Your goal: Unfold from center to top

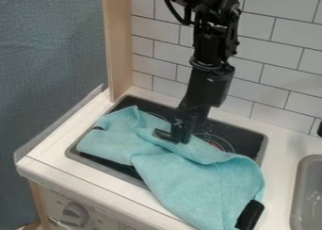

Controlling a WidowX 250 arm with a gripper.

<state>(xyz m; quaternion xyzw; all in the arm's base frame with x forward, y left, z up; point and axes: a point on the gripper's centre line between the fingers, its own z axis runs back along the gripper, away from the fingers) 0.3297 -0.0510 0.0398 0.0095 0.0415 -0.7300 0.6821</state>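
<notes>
White rectangular-tile wall (pixel 280 38) with dark grout lines, behind everything. Blue-grey textured surface (pixel 50 69), left side of view. White counter (pixel 278 144), its front edge running on a slant. Black jointed robot arm (pixel 213 40), in from the top edge, over the cooktop. Black glassy cooktop (pixel 242 137) with grey rim, set in the counter.

Teal fabric cloth (pixel 201 186), the task item: bunched and creased, lying across the cooktop from its left side toward lower right, lower part extending past the rim onto the counter's front portion. Raised peak near its upper left; folds run through the middle; lower right part spread wider.

Pale wooden upright post (pixel 118 45), at the counter's back left, beside the tiles. Grey sink (pixel 307 191), right edge, cut off by view. Black hand (pixel 172 138), low over the cloth's upper middle; cannot tell if apart, together or clamped on fabric. Black piece (pixel 250 215), at the cloth's lower right corner. Grey round knob (pixel 75 214), front panel, lower left. Red ring marking (pixel 216 143), on the cooktop, just beside the cloth's upper edge.
</notes>
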